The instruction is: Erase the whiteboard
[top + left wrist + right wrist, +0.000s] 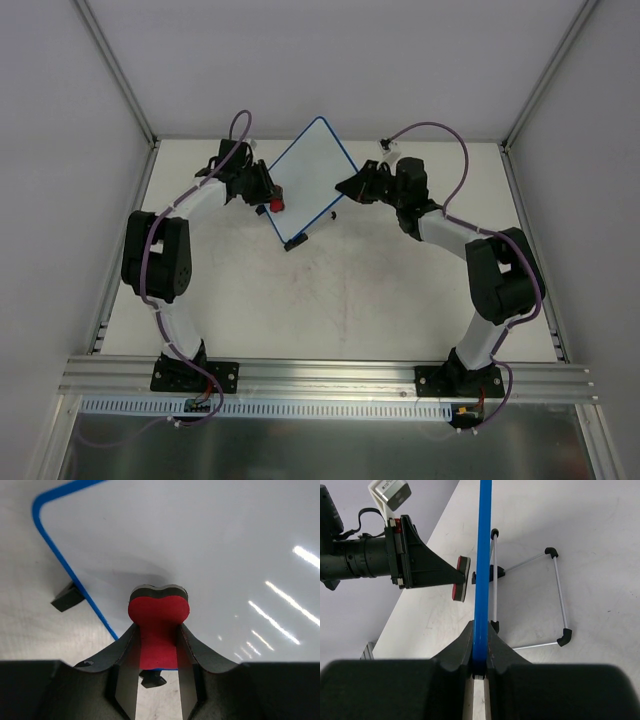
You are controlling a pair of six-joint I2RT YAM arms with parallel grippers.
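Grips the whiteboard (312, 178) by its blue frame (482, 555) squarely between the right jaws, closed tight on that edge, with the board running straight ahead of them and propped on a wire stand (560, 600) over the desk (350, 300). Pinches a red eraser (159, 612) in the left jaws, head sticking out just past the tips, right at the board's white face beside the frame; cannot tell whether touching.
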